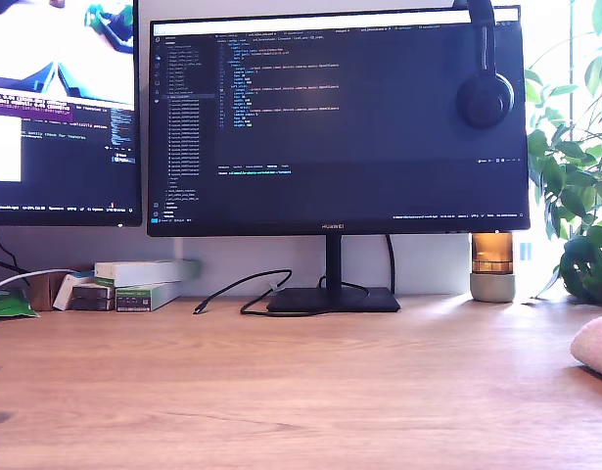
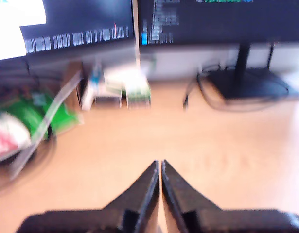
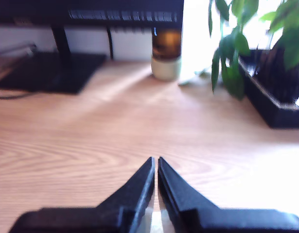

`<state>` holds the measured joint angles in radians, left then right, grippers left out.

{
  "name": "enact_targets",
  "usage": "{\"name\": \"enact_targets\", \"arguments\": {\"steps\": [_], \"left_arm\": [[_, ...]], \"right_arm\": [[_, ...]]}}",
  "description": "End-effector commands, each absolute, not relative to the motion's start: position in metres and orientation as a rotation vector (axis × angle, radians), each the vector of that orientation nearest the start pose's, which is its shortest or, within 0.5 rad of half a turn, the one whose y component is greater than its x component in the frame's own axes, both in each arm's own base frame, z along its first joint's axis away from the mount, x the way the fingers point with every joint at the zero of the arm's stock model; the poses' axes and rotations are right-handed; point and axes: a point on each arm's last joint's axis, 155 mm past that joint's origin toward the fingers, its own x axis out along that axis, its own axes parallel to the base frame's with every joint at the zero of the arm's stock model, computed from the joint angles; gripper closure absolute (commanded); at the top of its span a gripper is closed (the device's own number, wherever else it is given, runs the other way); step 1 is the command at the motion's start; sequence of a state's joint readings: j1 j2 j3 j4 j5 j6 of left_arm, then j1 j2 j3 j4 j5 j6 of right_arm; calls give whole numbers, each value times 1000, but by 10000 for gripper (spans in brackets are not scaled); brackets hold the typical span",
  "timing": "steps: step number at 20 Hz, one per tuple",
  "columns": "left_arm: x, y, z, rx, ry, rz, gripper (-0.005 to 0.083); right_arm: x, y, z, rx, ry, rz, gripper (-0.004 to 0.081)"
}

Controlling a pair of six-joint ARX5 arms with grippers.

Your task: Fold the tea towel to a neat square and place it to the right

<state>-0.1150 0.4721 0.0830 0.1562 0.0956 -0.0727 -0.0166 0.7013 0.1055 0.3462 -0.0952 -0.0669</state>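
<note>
A: The tea towel (image 1: 595, 345) shows only as a pale pink, fluffy edge on the table (image 1: 301, 392) at the exterior view's right side; neither wrist view catches it.

B: And my hands?

A: My first hand (image 2: 160, 165) has its jaws pressed together, empty, over bare wood. My second hand (image 3: 155, 161) likewise, nothing between them.

B: Ahead of them?

A: Beyond the first, blurred boxes (image 2: 125, 87), possibly cartons; beyond the second, a plant (image 3: 237, 53).
</note>
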Motion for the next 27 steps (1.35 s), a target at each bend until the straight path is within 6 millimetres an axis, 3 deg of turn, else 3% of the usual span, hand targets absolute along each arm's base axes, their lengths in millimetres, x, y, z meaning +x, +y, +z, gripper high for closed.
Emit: {"name": "enact_targets", "arguments": {"steps": [1,5,13,19,23,27], "left_arm": [[268,-51,120,-80,252,-211,793],[255,-51,123,-77,243,-223,793],[238,-48,126,-76,210,-219,793],[232,-47,102,-114,317,-206,792],[232,-47,101,-114,317,-206,792],[232,-47,101,-114,318,-206,792]], "right_arm": [[289,23,115,-83,267,129,781],[277,36,129,-105,207,169,781],[253,29,140,-131,166,141,781],[243,28,110,-129,283,149,781],[234,28,86,-129,384,155,781],[235,28,88,-129,378,155,781]]}}
